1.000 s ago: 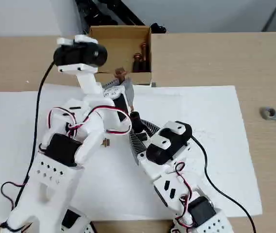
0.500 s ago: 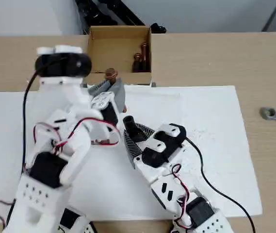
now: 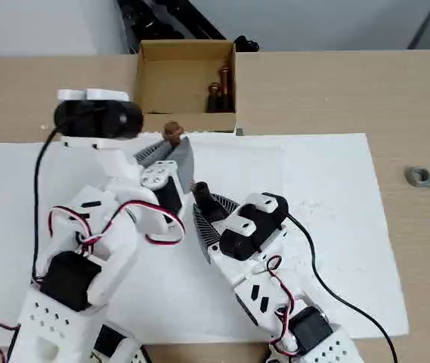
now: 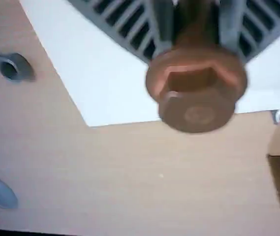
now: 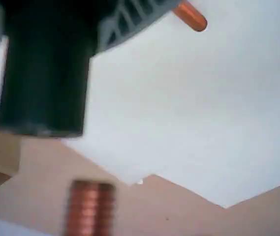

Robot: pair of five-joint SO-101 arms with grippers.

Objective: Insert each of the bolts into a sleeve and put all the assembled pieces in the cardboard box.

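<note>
- Left claw point(image 3: 169, 147) clamped on the bolt point(image 3: 173, 131) by its shank, head just in front of the cardboard box point(image 3: 199, 121).
- Right claw point(image 3: 208, 206) closed around the black sleeve point(image 3: 202, 190), a little farther in front of the box, free end poking toward it.
- Finished pieces point(image 3: 219, 82) standing inside the box.
- Turn the bolt's threaded end toward the sleeve mouth and line up both axes before pushing.
- Push slowly, and back off if the threads catch the rim.
</note>
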